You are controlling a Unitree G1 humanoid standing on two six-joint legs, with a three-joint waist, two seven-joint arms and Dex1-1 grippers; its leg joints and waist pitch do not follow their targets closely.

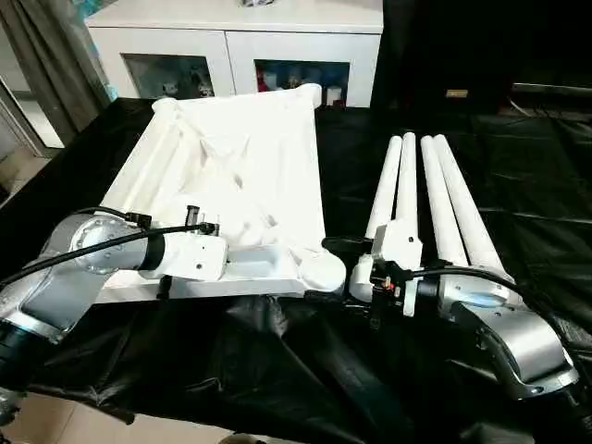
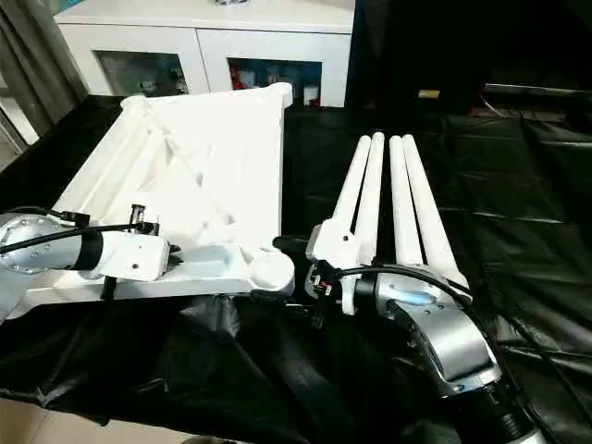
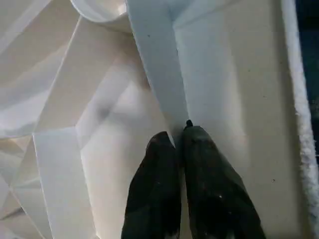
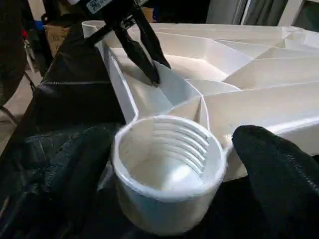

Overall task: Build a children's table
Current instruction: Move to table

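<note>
Left hand is closed, its tips pinching a thin rib of the tabletop. Right hand is wide open around the corner socket, holding nothing.

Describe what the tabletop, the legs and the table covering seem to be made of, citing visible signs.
Tabletop: likely moulded white plastic, smooth with a slight sheen; thin ribs and a threaded corner socket.
Legs: probably plastic tubes, smooth and white.
Covering: thin black sheet, maybe plastic film; glossy creases.
</note>
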